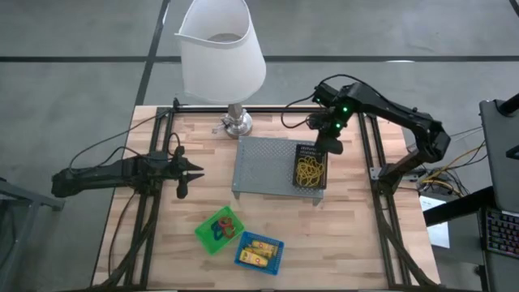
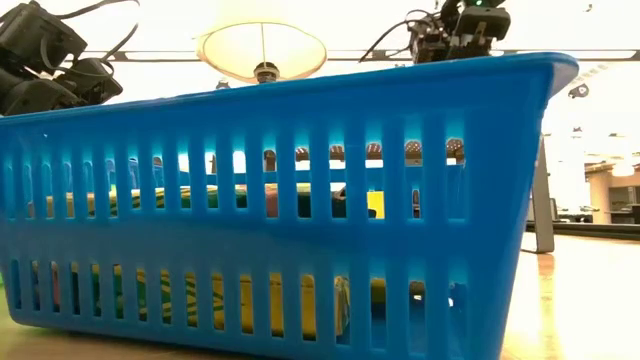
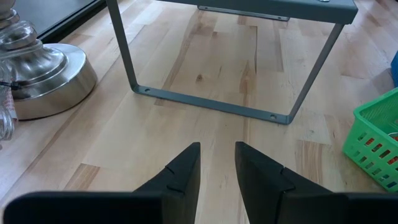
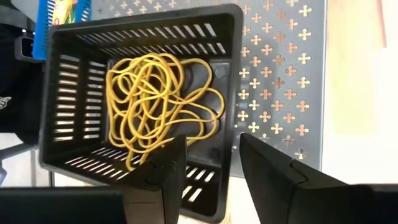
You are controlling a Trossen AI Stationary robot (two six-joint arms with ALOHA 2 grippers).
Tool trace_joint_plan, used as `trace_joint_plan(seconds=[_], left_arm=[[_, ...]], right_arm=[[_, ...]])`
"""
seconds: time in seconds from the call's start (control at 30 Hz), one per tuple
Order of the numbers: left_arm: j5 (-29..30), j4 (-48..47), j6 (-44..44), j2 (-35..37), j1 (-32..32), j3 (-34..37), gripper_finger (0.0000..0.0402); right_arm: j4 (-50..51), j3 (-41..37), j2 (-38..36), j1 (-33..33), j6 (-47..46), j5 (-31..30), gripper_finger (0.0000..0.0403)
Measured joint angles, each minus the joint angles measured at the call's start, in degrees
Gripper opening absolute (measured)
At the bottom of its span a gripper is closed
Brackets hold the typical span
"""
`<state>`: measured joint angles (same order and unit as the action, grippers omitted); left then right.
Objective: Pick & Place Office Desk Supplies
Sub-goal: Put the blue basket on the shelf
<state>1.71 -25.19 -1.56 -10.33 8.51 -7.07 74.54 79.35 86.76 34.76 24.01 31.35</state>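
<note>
Tangling rubber bands [image 4: 163, 106], slotted black bin [image 4: 231, 74]

**Colours and patterns on the desk**

The black bin [image 4: 140, 93] has slotted walls and holds a tangle of yellow-orange rubber bands [image 4: 163, 106]. It sits on a grey mesh tray [image 1: 263, 165] punched with small cross-shaped holes. The green bin [image 1: 217, 229] carries red and blue loops [image 1: 221, 228]; the blue bin [image 1: 259, 251], slatted, carries yellow sticks [image 1: 258, 251]. The lamp [image 1: 220, 50] has a white shade and silver base, on a pale wood-plank table [image 1: 340, 235]
</note>
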Motion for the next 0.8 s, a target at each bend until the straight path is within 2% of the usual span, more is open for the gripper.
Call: trace_joint_plan(seconds=[0.2, 0.37, 0.5, 0.7, 0.8], left_arm=[[0.00, 0.00, 0.00, -0.01, 0.00, 0.00, 0.0106], [-0.01, 0.00, 0.00, 0.00, 0.00, 0.00, 0.0106], [0.00, 0.00, 0.00, 0.00, 0.00, 0.00, 0.0106], [-0.01, 0.00, 0.00, 0.00, -0.02, 0.00, 0.0106], [0.00, 0.00, 0.00, -0.02, -0.02, 0.00, 0.0106]], right_arm=[[-0.13, 0.02, -4.40, 0.00, -0.69, -0.18, 0.0141], [-1.64, 0.02, -9.42, 0.00, -4.07, -4.30, 0.0146], [-4.48, 0.02, -13.51, -0.77, -4.15, -2.94, 0.0150], [-8.14, -0.81, -17.84, -8.05, -3.91, -1.58, 0.0141], [-9.23, -1.22, -18.17, -13.60, -4.36, -4.99, 0.0133]])
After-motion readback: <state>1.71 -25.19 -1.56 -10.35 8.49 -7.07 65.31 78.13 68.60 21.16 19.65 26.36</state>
